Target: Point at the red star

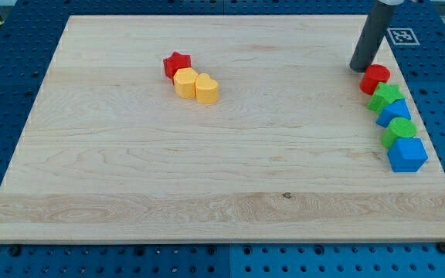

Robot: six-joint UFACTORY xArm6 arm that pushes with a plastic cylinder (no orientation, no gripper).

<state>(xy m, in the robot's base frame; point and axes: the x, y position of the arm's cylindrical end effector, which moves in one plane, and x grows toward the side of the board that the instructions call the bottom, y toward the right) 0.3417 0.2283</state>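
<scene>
Placed at the view's top right, my tip [359, 68] is seen just beside the red cylinder [375, 79]; no jaws are carried by the rod. Well apart, at the upper left of the wooden board [130, 177], the red star [176, 64] is found touching a yellow block [185, 82].

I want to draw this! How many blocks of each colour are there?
Red: 2, the red star and the red round block.
Yellow: 2.
Green: 2.
Blue: 2.
Total: 8.
</scene>
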